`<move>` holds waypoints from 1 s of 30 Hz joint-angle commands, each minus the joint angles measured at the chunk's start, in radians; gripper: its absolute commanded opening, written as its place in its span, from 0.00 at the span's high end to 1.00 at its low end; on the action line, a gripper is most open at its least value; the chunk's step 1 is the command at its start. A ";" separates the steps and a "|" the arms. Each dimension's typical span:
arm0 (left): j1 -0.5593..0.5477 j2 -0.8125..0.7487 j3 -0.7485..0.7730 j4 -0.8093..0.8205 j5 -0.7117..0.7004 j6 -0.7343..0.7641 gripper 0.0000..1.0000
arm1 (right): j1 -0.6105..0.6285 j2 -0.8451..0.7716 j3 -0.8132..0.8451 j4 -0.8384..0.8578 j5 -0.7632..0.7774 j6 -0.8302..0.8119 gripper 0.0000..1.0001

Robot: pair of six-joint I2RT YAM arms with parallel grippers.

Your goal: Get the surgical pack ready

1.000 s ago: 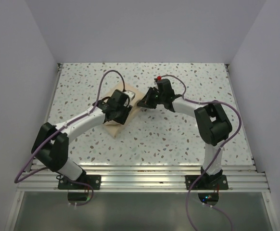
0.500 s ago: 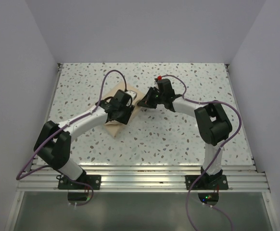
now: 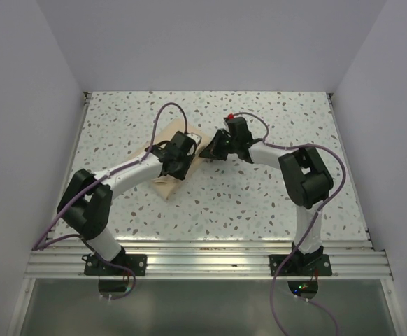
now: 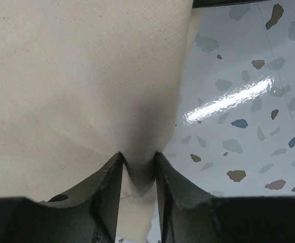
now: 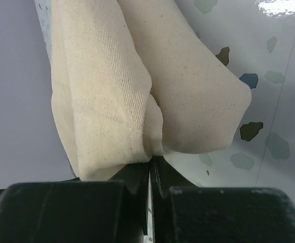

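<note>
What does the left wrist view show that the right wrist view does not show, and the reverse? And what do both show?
Only the left wrist view: the left gripper pinching a raised fold of the tan sheet, which lies broad and smooth beyond it. Only the right wrist view: the right gripper shut on a bunched, folded-over part of the sheet. Both: the tan sheet and the speckled table.

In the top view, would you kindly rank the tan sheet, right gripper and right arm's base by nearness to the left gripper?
1. tan sheet: pinched in the left gripper.
2. right gripper: just to its right.
3. right arm's base: near edge, far right.
</note>
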 commanded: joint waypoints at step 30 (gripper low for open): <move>-0.006 -0.101 0.131 -0.095 0.051 -0.024 0.62 | -0.095 -0.143 0.140 -0.199 -0.116 -0.153 1.00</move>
